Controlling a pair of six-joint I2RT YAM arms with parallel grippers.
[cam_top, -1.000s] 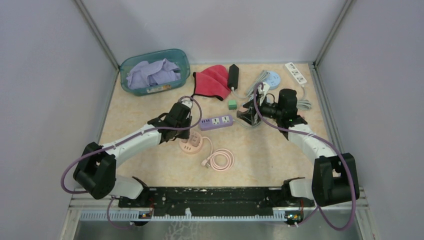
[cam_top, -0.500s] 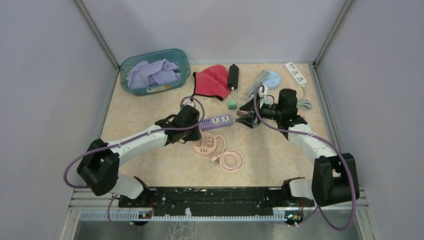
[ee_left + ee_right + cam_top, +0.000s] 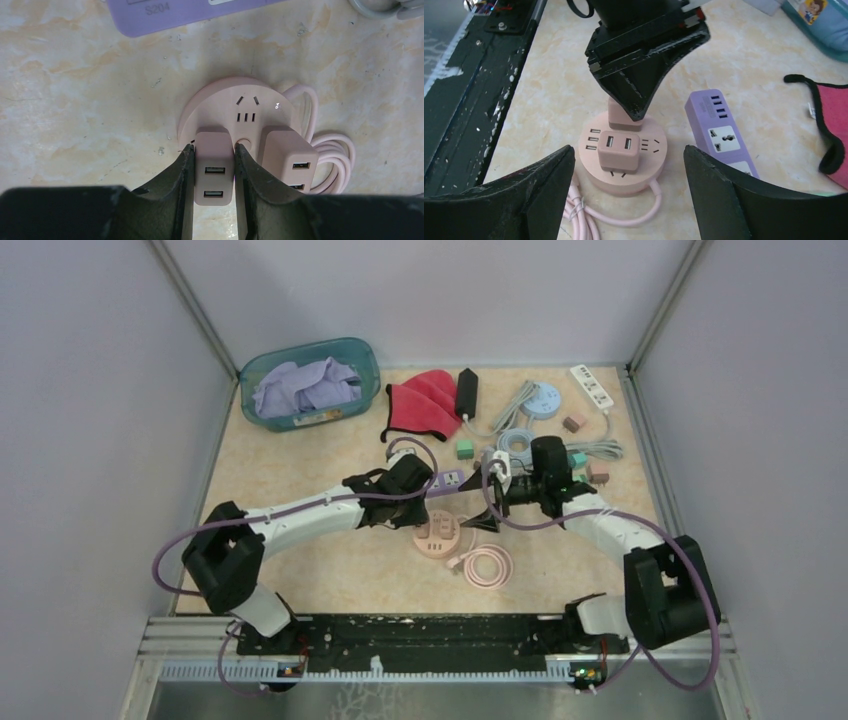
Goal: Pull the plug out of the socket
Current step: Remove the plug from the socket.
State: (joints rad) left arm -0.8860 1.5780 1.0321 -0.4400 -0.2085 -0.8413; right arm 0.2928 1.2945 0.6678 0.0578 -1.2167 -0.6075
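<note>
Here, at far left rear of the table [image 3: 300, 570], noted a teal basket [image 3: 330, 417] holding lilac cloth [image 3: 300, 388]. Next right, seen the left gripper [image 3: 214, 155] reaching down over the round pink socket [image 3: 240, 102], with jaws clenched on both sides of a pink plug [image 3: 214, 175] seated in the socket's top near its rim. Right of that plug in the left wrist view, logged a second pink plug [image 3: 289, 157], also seated, untouched. Just behind the socket, found a purple power strip [image 3: 447, 480]; toward the near edge, a coiled pink cord [image 3: 485, 565] running from the socket. Farther right, spotted the right gripper [image 3: 628, 150] held low, aimed at the socket, with jaws released and spread wide, grasping nothing, apart from both plugs. Behind, at the table's rear, a red cloth [image 3: 425, 400] and grey cables [image 3: 600, 450].
</note>
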